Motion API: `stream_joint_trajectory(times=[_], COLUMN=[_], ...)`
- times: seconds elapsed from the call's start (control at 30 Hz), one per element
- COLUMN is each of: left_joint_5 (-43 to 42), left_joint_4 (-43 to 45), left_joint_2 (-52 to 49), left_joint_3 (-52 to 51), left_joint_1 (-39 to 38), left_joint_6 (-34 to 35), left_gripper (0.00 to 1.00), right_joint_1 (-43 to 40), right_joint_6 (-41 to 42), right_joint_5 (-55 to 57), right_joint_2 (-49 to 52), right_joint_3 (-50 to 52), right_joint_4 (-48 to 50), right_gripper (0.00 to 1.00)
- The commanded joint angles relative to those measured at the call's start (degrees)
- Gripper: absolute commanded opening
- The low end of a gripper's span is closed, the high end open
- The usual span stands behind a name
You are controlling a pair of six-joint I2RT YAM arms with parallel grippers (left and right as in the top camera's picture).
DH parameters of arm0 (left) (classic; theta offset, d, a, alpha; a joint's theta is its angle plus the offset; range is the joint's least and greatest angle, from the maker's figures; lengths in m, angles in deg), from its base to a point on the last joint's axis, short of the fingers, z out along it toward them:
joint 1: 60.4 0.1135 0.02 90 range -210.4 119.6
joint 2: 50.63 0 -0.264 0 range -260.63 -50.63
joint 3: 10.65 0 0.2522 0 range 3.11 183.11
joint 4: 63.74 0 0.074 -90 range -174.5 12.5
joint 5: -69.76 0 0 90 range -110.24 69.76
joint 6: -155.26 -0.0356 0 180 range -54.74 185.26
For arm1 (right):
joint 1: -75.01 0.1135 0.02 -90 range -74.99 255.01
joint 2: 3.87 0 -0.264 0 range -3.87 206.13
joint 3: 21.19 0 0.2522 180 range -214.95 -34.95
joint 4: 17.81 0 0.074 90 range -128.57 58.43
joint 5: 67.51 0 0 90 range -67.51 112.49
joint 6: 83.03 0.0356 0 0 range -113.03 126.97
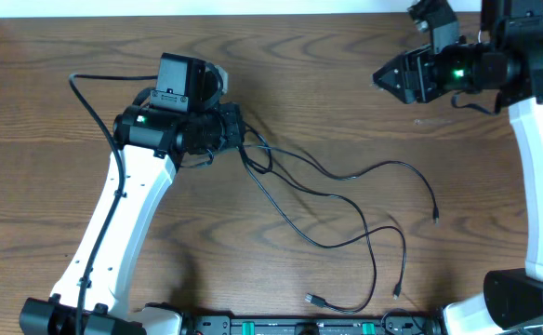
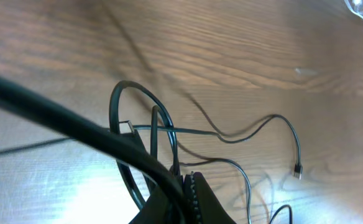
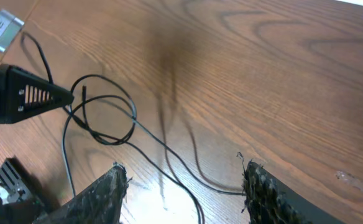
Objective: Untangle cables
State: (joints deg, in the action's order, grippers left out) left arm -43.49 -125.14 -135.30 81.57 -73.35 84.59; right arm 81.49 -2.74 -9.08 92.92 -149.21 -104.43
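Several thin black cables (image 1: 258, 158) lie on the wooden table, tangled near the middle and fanning out right to plug ends (image 1: 436, 219). My left gripper (image 1: 236, 132) is shut on the cables at the tangle. In the left wrist view its jaws (image 2: 184, 182) pinch a black cable, with loops (image 2: 197, 130) just beyond. My right gripper (image 1: 383, 76) is open and empty at the far right, well away from the cables. The right wrist view shows its spread fingers (image 3: 181, 173) above cable loops (image 3: 132, 115). The white cord shows at the top-right corner of the left wrist view.
A thicker black arm lead (image 1: 90, 98) loops left of the left arm and crosses the left wrist view (image 2: 57, 115). More plug ends lie near the front edge (image 1: 314, 300). The left gripper's tip shows in the right wrist view (image 3: 35, 96).
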Motion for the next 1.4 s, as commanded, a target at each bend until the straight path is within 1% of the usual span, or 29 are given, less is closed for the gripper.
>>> stream_joint_trajectory(times=[0.0,0.07,0.17,0.23,0.33,0.47,0.6,0.67,0.83,0.93,1.07,1.2,1.37], left_joint_5=[-3.4,-5.2,-13.1,-15.6,-16.9,-17.2,-22.6,-26.4,-31.9,-32.9,-33.1,-33.1,-33.1], left_joint_4=[1.4,2.5,5.6,7.1,8.2,9.3,12.6,15.1,20.1,21.4,21.6,21.7,21.7], left_joint_2=[-0.1,-0.1,-0.1,-0.1,-0.1,-0.1,-0.1,-0.1,-0.1,-0.1,-0.1,-0.1,-0.1], left_joint_3=[0.3,0.3,0.3,0.3,0.3,0.3,0.3,0.3,0.3,0.3,0.3,0.3,0.3], left_joint_1=[-0.1,-0.1,0.1,0.1,0.1,0.1,0.9,1.9,4.9,6.2,6.4,6.5,6.5], left_joint_6=[-4.9,-6.6,-11.0,-12.4,-13.4,-13.3,-13.3,-12.3,-6.3,-3.5,-1.5,-1.4,-1.0], left_gripper=[0.07,0.07,0.07,0.07,0.07,0.07,0.07,0.07,0.07,0.07,0.07,0.07,0.07], right_joint_1=[1.6,2.1,2.8,3.1,3.5,4.5,6.5,8.0,11.4,13.2,15.8,19.0,21.2], right_joint_6=[-0.6,-0.6,-0.6,-0.6,-0.6,-0.6,-0.6,-0.6,-0.6,-0.4,3.1,5.7,7.8], right_joint_5=[1.4,1.4,1.2,1.2,0.1,-5.6,-8.7,-8.7,-9.5,-11.5,-11.5,-11.5,-10.6], right_joint_2=[1.1,1.9,3.9,5.0,6.8,9.3,11.6,13.2,17.4,19.8,22.4,24.6,26.2], right_joint_3=[0.5,0.5,0.5,0.5,0.5,0.5,0.6,0.6,0.6,0.6,0.6,0.6,0.6], right_joint_4=[0.0,0.0,0.1,0.3,0.8,3.0,4.8,5.2,6.7,8.8,12.4,15.1,16.2], right_gripper=[0.58,0.58,0.58,0.58,0.58,0.58,0.59,0.58,0.57,0.57,0.57,0.57,0.55])
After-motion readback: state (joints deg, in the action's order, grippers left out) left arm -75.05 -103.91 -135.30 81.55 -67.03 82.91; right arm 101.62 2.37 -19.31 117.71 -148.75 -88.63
